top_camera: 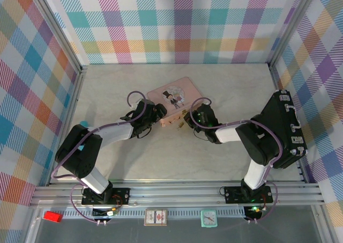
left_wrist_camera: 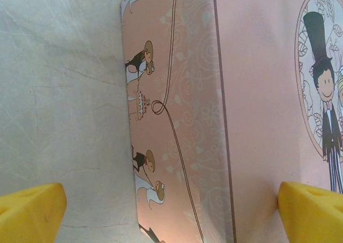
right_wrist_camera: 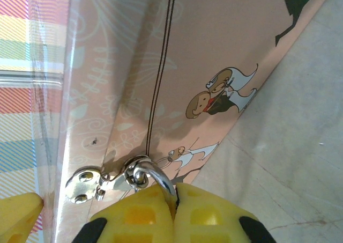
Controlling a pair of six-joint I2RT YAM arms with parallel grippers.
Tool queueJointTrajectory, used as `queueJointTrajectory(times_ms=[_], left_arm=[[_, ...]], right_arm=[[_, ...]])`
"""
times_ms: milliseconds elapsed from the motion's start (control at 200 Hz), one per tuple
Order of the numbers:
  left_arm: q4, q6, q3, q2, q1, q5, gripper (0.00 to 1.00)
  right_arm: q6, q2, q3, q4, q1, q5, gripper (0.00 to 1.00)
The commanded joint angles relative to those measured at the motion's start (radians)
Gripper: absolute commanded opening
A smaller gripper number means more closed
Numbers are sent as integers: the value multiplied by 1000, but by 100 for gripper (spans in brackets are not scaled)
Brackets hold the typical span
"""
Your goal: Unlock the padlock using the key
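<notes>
R tool (right_wrist_camera: pixel 174 213) pressed together at the padlock (right_wrist_camera: pixel 156 174). Only the lock's silver shackle shows, body hidden behind the yellow fingers. Shackle runs thru the hasp (right_wrist_camera: pixel 86 184) on the side wall of the pink tin (top_camera: pixel 172 95), which lies approx mid-tabletop, a bit toward the far edge. L tool (left_wrist_camera: pixel 171 216) spread wide, straddling the tin's left edge: one fingertip (left_wrist_camera: pixel 29 211) over bare tabletop (left_wrist_camera: pixel 59 93), the other over the lid.

Bright, even overhead light casts soft shadows on the pale marbled desk (top_camera: pixel 171 157), glints off the thin silver shackle (right_wrist_camera: pixel 158 176) and the glossy pink rectangular tin (right_wrist_camera: pixel 214 50), while the nearby yellow fingers (right_wrist_camera: pixel 139 216) blur.
</notes>
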Motion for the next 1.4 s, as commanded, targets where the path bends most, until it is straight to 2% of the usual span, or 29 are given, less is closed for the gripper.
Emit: queueJointTrajectory(times_ms=[0,185,285,890,1190,1395], left_arm=[[-147,25,-16,44,3,-15,99],[-160,25,-12,47,4,-22,99],[-168,24,-10,50,4,-25,99],[-178,23,10,57,4,-17,99],[-178,21,7,55,4,-16,99],[-181,20,8,54,4,-19,99]], right_arm=[[-17,11,8,4,-26,11,1],[-14,34,-33,74,-26,-24,13],[-14,46,-39,95,-26,-38,16],[-46,122,-15,174,-8,-83,21],[-39,134,-23,203,11,-82,19],[-24,125,-54,242,15,-47,6]])
